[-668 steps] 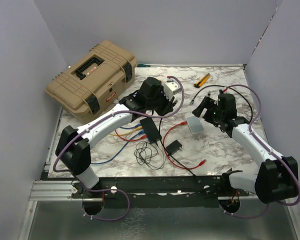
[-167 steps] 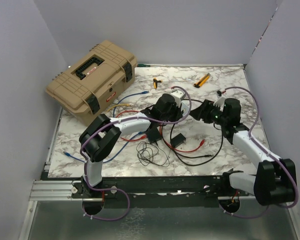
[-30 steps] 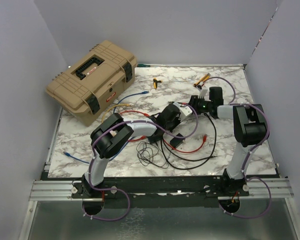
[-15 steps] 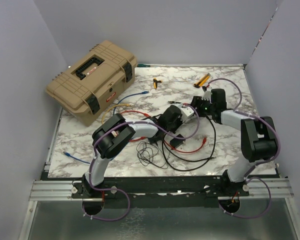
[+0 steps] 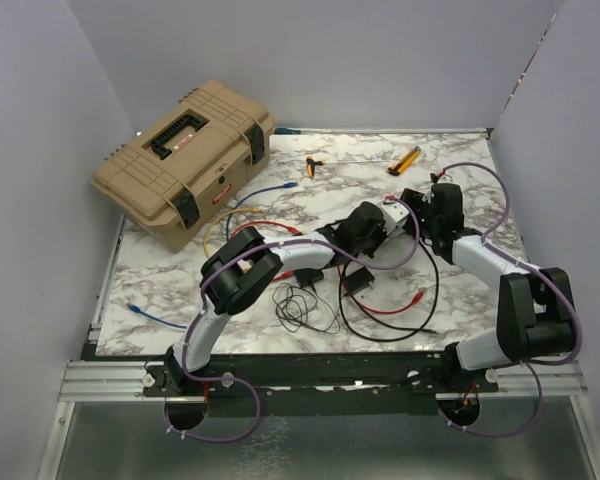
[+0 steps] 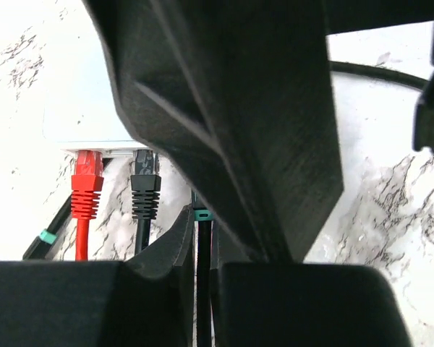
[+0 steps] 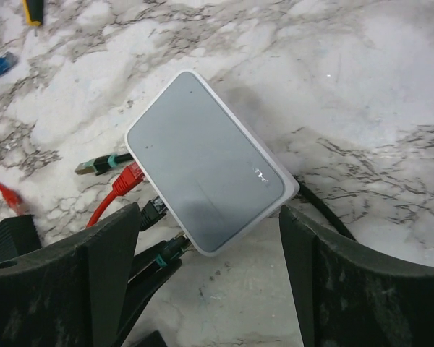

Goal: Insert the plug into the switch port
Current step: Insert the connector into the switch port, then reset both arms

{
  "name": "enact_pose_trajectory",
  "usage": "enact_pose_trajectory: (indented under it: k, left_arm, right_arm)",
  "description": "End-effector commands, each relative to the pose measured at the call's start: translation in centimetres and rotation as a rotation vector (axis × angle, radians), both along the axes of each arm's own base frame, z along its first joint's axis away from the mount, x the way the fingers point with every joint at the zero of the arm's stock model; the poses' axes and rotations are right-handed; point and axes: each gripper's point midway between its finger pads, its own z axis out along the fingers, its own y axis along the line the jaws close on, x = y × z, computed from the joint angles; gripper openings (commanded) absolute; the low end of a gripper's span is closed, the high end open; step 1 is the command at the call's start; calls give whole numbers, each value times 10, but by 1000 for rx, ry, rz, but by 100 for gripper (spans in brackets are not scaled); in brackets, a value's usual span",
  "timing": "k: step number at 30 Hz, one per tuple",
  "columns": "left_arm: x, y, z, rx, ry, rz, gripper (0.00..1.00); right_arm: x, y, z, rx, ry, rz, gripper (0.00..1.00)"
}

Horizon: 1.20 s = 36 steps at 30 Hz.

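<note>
A closed tan toolbox (image 5: 180, 160) sits at the far left of the marble counter (image 5: 160, 280). A lone blue cable (image 5: 145, 315) lies near the front-left edge. Loose blue, yellow and red cables (image 5: 248, 215) spread out beside the toolbox's right corner.

Toward the middle, a thin black cord (image 5: 300, 305) lies in a loose coil, with a black adapter (image 5: 355, 283) just right of it. A screwdriver (image 5: 313, 165) lies farther back.

The left arm reaches across the middle. The left claw (image 6: 202, 242) is clamped tight on the plug (image 6: 201, 215), pinching its black cable just behind the teal band. The plug points at the ports (image 6: 112, 147) along the edge of the switch (image 7: 202, 177). A finger hides its tip in the left wrist view. In the right wrist view it meets that edge by the switch's near corner, but I cannot tell whether it is fully seated.

2 other plugs sit in the same edge, a red plug (image 6: 87, 181) and a black plug (image 6: 145, 184) beside it. Another teal-banded cable end (image 7: 101, 165) lies just beside the switch, past the red plug, and I cannot tell whether it is plugged in.

The switch lies flat, grey top up, right of centre between the 2 claws. The right claw (image 7: 208, 211) gapes wide and holds nothing, with a finger on either side of the switch's near corner and neither touching it. At the back right lies a yellow-and-black knife (image 5: 405, 160)
</note>
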Motion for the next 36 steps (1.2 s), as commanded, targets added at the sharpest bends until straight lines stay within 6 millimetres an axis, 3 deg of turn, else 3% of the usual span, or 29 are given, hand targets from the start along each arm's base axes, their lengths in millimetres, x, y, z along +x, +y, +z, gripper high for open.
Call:
enact_pose_trajectory:
  k: [1, 8, 12, 16, 21, 26, 29, 36]
  left_arm:
    - [7, -15, 1, -39, 3, 34, 9]
    - [-2, -42, 14, -147, 58, 23, 12]
    - [3, -33, 17, -152, 55, 68, 24]
    - [6, -14, 36, -189, 48, 124, 40]
    - [9, 25, 72, -249, 27, 215, 59]
    - [12, 82, 113, -299, -7, 347, 77]
    - [10, 122, 136, -309, -27, 448, 96]
    - [-16, 215, 191, -354, -111, 678, 99]
  right_arm:
    - [-8, -20, 3, -41, 14, -125, 83]
    - [-13, -39, 16, -58, -10, -245, 88]
    - [-15, -36, 21, -34, -17, -241, 88]
    - [-18, -37, 33, -23, -50, -245, 89]
    - [-28, -38, 54, -16, -82, -244, 92]
    - [-41, -40, 79, -7, -134, -238, 97]
    - [-50, -46, 95, -23, -160, -256, 100]
    - [-82, -69, 144, -90, -244, -317, 100]
